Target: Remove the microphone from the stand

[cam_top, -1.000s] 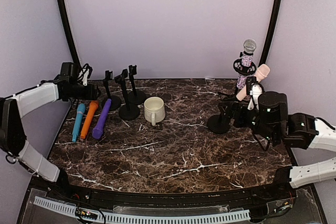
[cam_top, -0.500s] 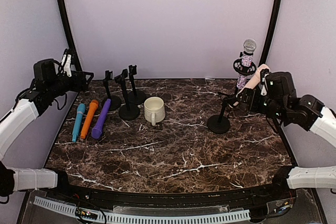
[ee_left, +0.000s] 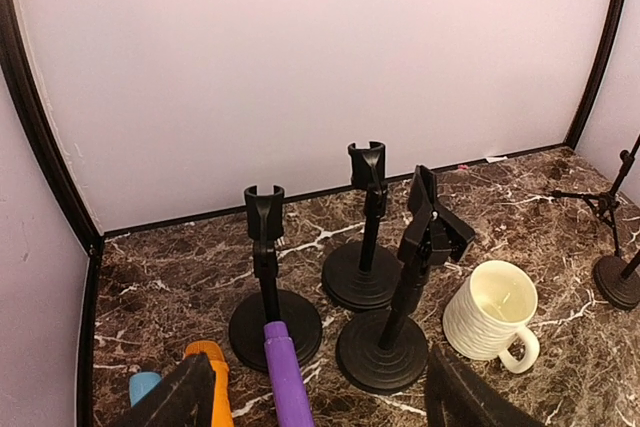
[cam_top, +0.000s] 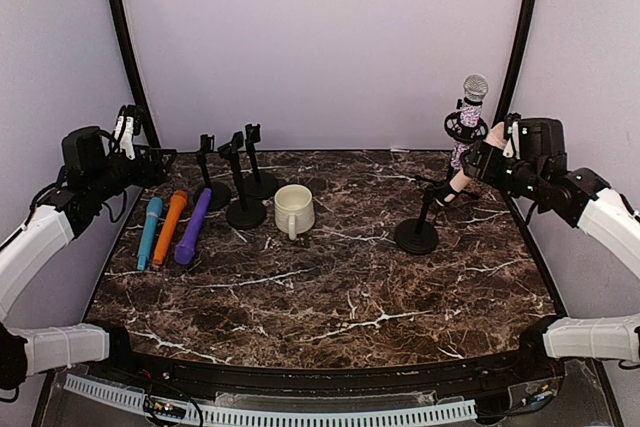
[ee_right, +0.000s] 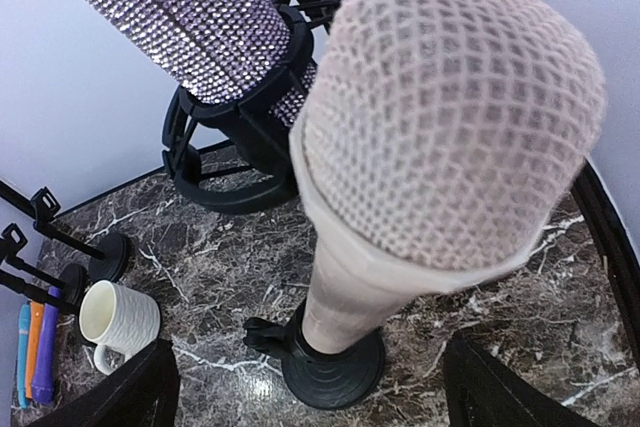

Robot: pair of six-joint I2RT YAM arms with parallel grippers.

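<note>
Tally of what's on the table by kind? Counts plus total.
Mics: 5 (blue mic, orange mic, purple mic, pink mic, sparkly mic)
Stands: 5 (left stand, back stand, tilted stand, pink mic's stand, tripod stand)
Mugs: 1 (mug)
Total: 11

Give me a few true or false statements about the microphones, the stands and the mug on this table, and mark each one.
1. The blue microphone, orange microphone and purple microphone lie flat, left of the mug. True.
2. The pink microphone is out of its stand. False: it sits in the stand.
3. The mug lies on its side. False: it stands upright.
4. The sparkly microphone sits in a ring mount. True.
</note>
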